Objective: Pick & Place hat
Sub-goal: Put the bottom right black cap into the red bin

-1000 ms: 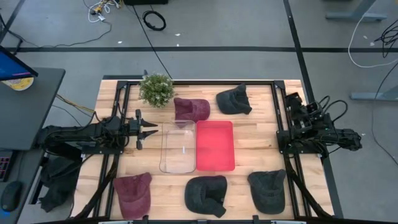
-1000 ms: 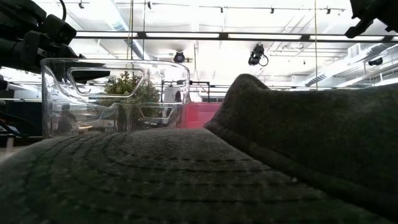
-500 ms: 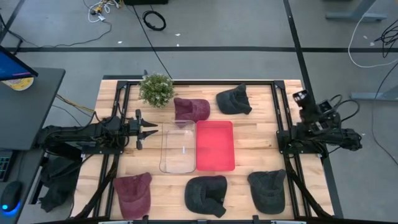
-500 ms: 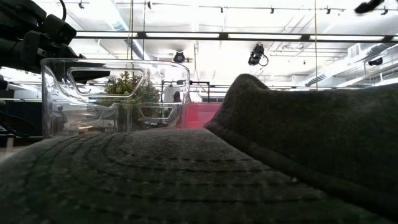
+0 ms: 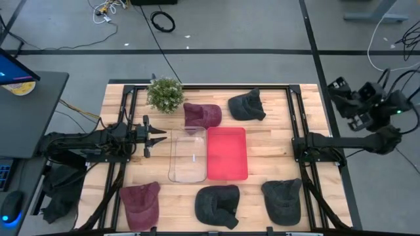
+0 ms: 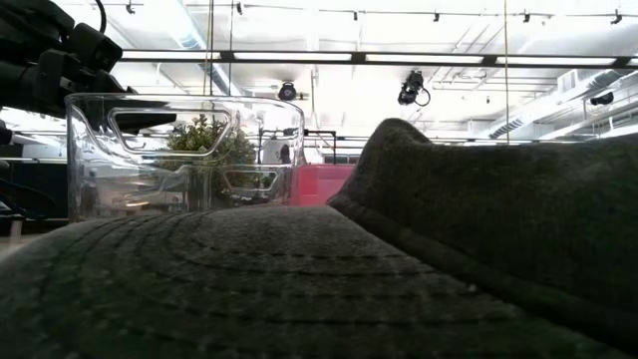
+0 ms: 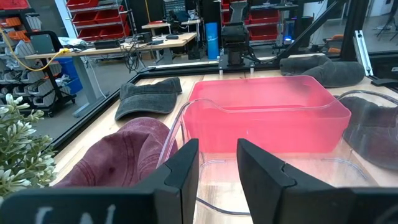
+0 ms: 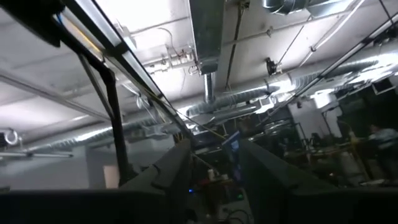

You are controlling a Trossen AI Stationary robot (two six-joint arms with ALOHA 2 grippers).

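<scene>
Several hats lie flat on the wooden table: a maroon one (image 5: 202, 115) and a dark one (image 5: 247, 105) at the far side, and a maroon one (image 5: 140, 204) and two dark ones (image 5: 218, 204) (image 5: 283, 198) along the near edge. The middle near hat (image 6: 399, 259) fills the low view. My left gripper (image 5: 152, 137) (image 7: 217, 165) stands open and level at the left, pointing at the clear bin (image 5: 188, 155). My right gripper (image 5: 337, 86) (image 8: 214, 168) is open, raised high beyond the table's right edge, pointing up at the ceiling.
A red bin (image 5: 227, 153) stands beside the clear bin at the table's middle. A small potted plant (image 5: 165, 94) sits at the far left. Black frame rails (image 5: 295, 124) run along both sides. Bare wood shows between the bins and the right rail.
My right gripper has risen well above the table at the right side and tipped upward, leaving the low view at its top right corner. Its fingers stay apart. No hat has moved.
</scene>
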